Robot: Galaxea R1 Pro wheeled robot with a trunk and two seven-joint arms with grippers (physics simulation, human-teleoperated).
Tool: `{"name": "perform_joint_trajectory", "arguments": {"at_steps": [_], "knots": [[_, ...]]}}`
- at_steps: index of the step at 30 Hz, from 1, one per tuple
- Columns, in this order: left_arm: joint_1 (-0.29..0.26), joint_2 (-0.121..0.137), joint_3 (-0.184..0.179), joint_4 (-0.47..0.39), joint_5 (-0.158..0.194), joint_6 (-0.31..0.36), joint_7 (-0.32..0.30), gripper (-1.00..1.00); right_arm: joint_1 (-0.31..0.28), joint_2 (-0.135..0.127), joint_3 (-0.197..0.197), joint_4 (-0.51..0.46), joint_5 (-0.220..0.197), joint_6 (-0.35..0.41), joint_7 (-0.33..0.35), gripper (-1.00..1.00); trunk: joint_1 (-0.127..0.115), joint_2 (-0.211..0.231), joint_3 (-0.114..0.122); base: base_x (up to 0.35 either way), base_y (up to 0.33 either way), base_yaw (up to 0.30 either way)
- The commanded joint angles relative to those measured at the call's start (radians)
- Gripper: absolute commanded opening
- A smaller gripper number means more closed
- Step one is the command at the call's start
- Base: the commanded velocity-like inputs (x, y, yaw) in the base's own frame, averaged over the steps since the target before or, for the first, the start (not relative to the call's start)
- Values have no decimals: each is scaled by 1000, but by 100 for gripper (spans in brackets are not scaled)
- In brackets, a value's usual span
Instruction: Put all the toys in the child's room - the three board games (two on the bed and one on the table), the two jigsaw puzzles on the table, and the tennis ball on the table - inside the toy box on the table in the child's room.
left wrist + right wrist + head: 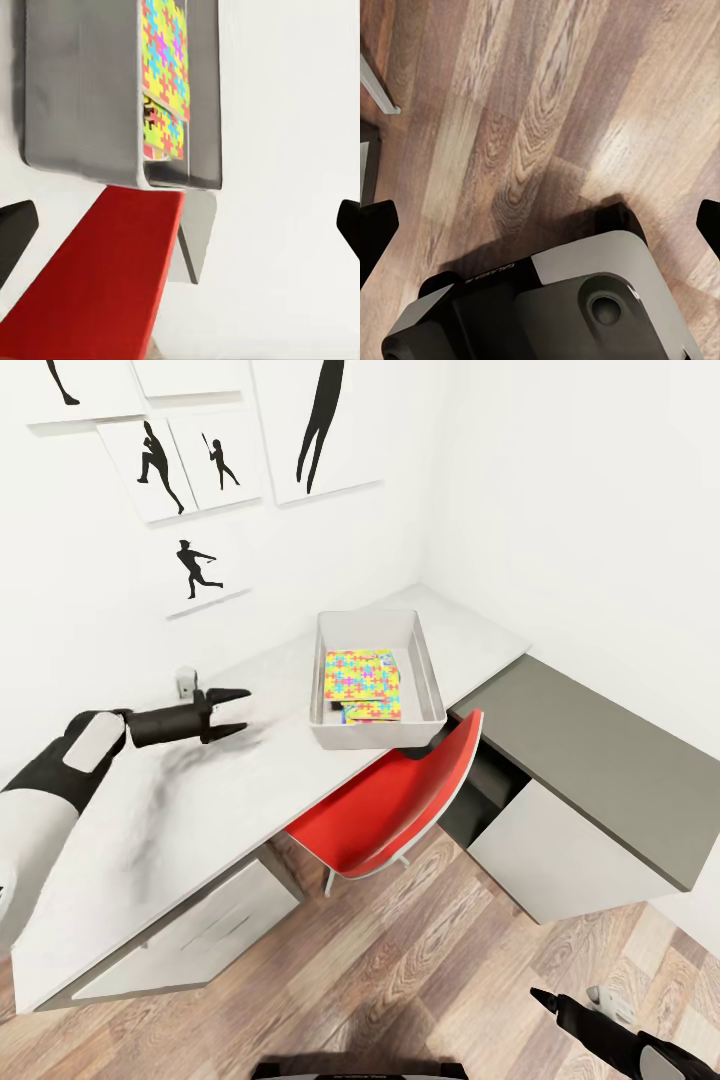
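Standing by the desk, noting from the left side across:

- Left gripper [236, 711] hovers over the bare table [150, 810], fingers spread apart, nothing between them. It points toward the toy box [377, 735], well short of it.
- Toy box sits on the table near the far corner, its near wall at the table's front edge. Both jigsaw puzzles [361, 674] lie inside, the upper one overlapping the lower; the left wrist view shows the same two [163, 67] against one wall of the bin.
- No board games or tennis ball visible on the stretch of table in sight; cannot say from here where they are.
- Red chair [385, 810] is tucked under the table just below the box.
- Right gripper [545, 997] hangs low over the wood floor [400, 980]. Its wrist view shows fingertips [376, 229] at both edges, wide apart, empty, above the robot's own base [585, 300].

Risks, as judgement:
- The box stands close to the front edge; a push from the left arm while loading could slide it off onto the chair.
- The puzzles take up only part of the floor of the bin, so a flat game box dropped on top may settle tilted.
- Turning away toward the bed, the low right arm could clip the chair or the dark grey desk [590, 760].

Writing: none readable on box, puzzles or wall pictures [190, 460]; a faint mark on the robot base is too blurred to read
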Motion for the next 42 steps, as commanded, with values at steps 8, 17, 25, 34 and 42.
{"name": "perform_joint_trajectory", "arguments": {"at_steps": [8,17,25,34,42], "knots": [[96,270,-181,-174,-6,0,-326,100,-1,-2,4,1,-10,-25,8,100,1,-2,-1,0,0,0],[247,376,-197,-215,-7,-6,-378,100,-1,-6,4,1,-12,-40,20,100,1,-2,-1,0,0,0],[324,388,-197,-217,-7,-10,-384,100,-1,-10,3,1,-15,-41,22,100,1,-2,-1,0,0,0],[361,418,-198,-220,-7,-10,-386,100,-1,-12,2,0,-15,-40,32,100,1,-2,-1,0,0,0],[365,428,-199,-219,-13,-10,-384,100,-1,-35,0,-2,-11,-33,242,100,1,-2,-1,0,0,0]]}}
